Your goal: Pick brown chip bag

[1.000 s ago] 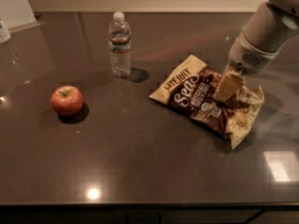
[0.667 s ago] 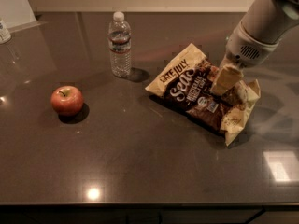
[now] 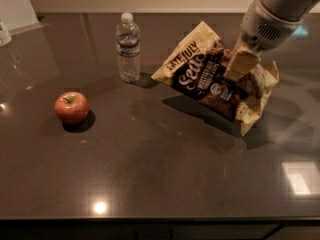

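Gripper, reaching down from the upper right, was clamped on the right half of the bag. That bag hung tilted above the bench, with its shadow lying apart beneath it. It was right of the bottle and well apart from the apple. The lift appeared to be in hand. The next move would call for a firm grip and a steady rise, since the crinkly bag might slip.

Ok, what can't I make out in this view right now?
Camera view only:
End effector, gripping the brown chip bag at its upper right: far finger hidden behind the bag.
Arm: cut off by the top edge.
Bag's fine print, water bottle label: too small.
Item at left edge: cropped by frame.
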Controlling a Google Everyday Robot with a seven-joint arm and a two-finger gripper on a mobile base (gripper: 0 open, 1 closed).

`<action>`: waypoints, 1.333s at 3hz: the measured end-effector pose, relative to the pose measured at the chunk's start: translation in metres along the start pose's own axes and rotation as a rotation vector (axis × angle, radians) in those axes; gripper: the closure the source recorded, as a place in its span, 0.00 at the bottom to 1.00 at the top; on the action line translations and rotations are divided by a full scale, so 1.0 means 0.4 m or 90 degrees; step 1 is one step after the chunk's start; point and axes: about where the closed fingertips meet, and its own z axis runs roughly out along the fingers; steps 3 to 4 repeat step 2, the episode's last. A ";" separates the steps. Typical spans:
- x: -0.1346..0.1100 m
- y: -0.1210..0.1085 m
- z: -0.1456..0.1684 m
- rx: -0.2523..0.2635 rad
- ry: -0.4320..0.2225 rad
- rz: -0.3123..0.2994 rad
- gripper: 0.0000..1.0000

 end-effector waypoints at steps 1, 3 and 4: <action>-0.029 -0.013 -0.103 0.036 -0.017 -0.028 1.00; -0.029 -0.013 -0.103 0.036 -0.017 -0.028 1.00; -0.029 -0.013 -0.103 0.036 -0.017 -0.028 1.00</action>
